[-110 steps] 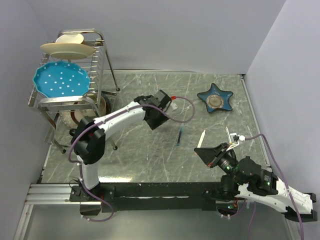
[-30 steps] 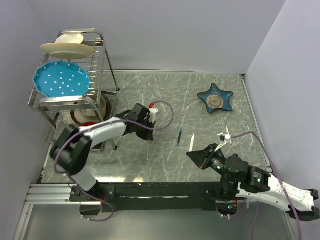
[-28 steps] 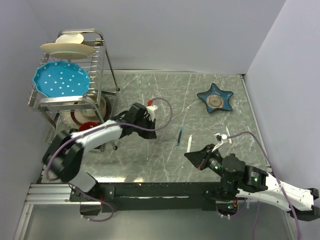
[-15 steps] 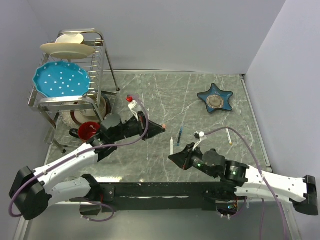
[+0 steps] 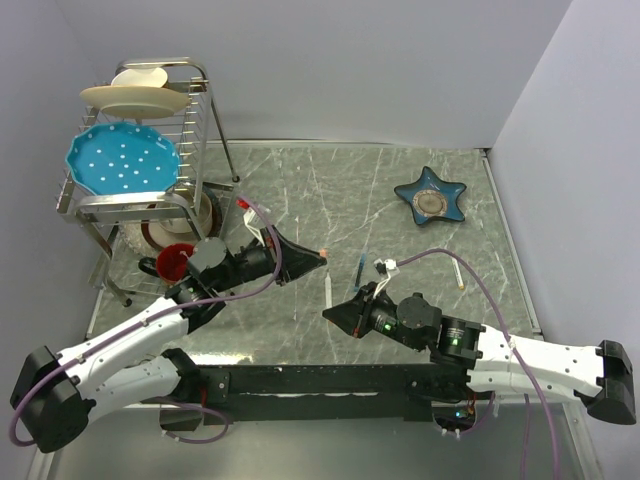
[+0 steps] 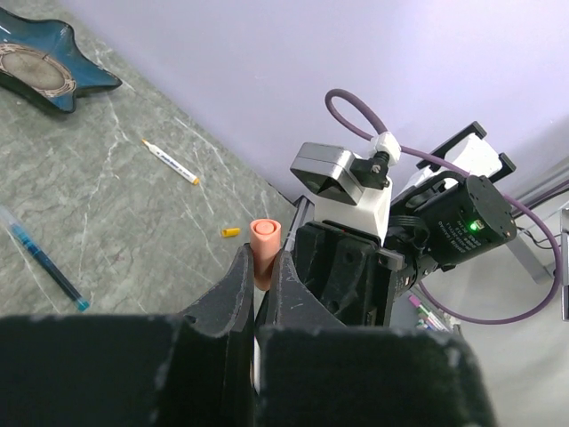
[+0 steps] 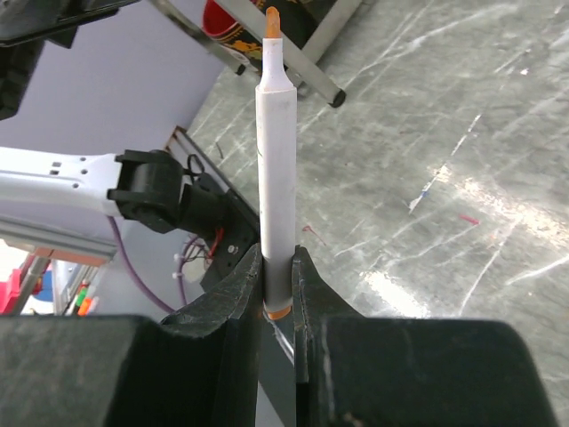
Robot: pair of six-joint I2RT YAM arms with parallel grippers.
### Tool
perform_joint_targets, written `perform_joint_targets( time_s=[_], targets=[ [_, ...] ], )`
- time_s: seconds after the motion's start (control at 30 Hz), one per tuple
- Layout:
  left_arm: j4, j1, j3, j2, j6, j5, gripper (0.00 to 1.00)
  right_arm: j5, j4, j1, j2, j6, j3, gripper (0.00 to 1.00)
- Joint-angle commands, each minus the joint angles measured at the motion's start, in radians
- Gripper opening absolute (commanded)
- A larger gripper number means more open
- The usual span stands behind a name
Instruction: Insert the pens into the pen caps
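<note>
A salmon-orange pen cap (image 6: 265,249) stands pinched in my left gripper (image 6: 260,260), its closed end up; from above the cap (image 5: 323,253) is a small dot at the tip of the left gripper (image 5: 312,258). My right gripper (image 7: 277,267) is shut on a white pen (image 7: 276,160) with an orange tip, held near its orange-ringed back end. Seen from above, this pen (image 5: 330,291) sticks out of the right gripper (image 5: 333,311) just below and right of the cap, a small gap between them. A blue pen (image 5: 360,269), another white pen (image 5: 457,272) and a yellow cap (image 6: 230,232) lie on the table.
A blue star-shaped dish (image 5: 430,197) sits at the back right. A dish rack (image 5: 140,200) with plates stands at the far left, a red cup (image 5: 178,260) at its foot. The right arm's wrist housing (image 6: 356,267) is close in front of the left gripper.
Both arms have swung toward the middle of the table. The left gripper lifted the cap from the table; the right gripper carried the white pen leftward, close to the cap.
</note>
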Motion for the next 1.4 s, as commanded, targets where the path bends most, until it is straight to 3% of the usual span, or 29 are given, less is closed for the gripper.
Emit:
perform_joint_targets(
  time_s=[0.0,0.8,1.2,1.37],
  targets=[
    [0.083,-0.005,-0.009,-0.001,-0.026,-0.011,0.01,-0.016,0.065,-0.001,-0.010,-0.016,0.040,0.00],
    [0.049,-0.016,-0.027,0.019,-0.015,-0.016,0.01,-0.033,0.095,-0.001,-0.040,-0.033,0.031,0.00],
    [0.155,-0.031,-0.082,0.013,-0.096,0.071,0.01,-0.010,0.095,0.001,-0.040,-0.047,0.046,0.00],
    [0.100,-0.057,-0.104,-0.039,-0.087,0.076,0.01,0.004,0.079,-0.001,-0.062,-0.069,0.062,0.00]
  ],
)
